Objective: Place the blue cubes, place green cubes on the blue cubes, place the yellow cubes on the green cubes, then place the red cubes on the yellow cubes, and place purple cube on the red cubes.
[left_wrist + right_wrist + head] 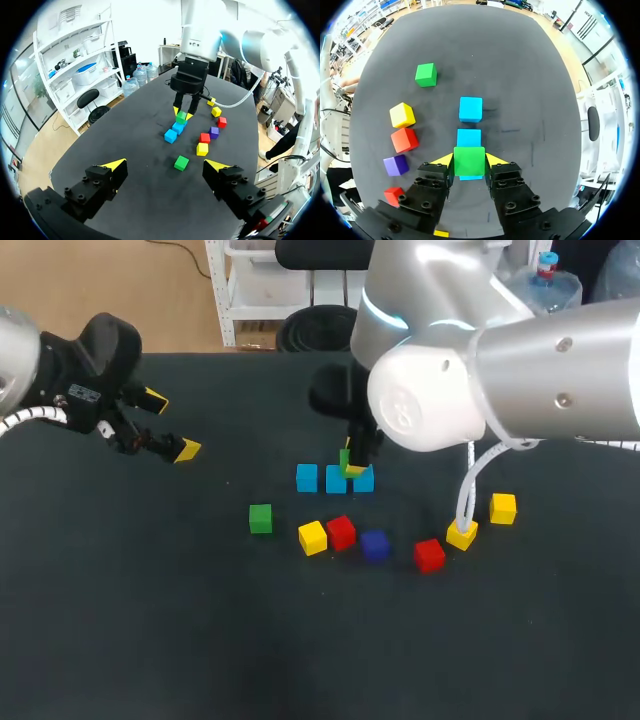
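Observation:
Three blue cubes lie in a row. My right gripper hangs over the right-hand end of that row, opening around a green cube. That cube sits just above the nearest blue cube, of which only a sliver shows; contact cannot be judged. The other two blue cubes lie ahead of the fingers. A second green cube rests alone to the row's front left. My left gripper hovers open and empty at the far left, well away from the cubes.
In front of the row lie a yellow cube, a red cube and the purple cube. Further right are a red cube and two yellow cubes. A white cable hangs beside them.

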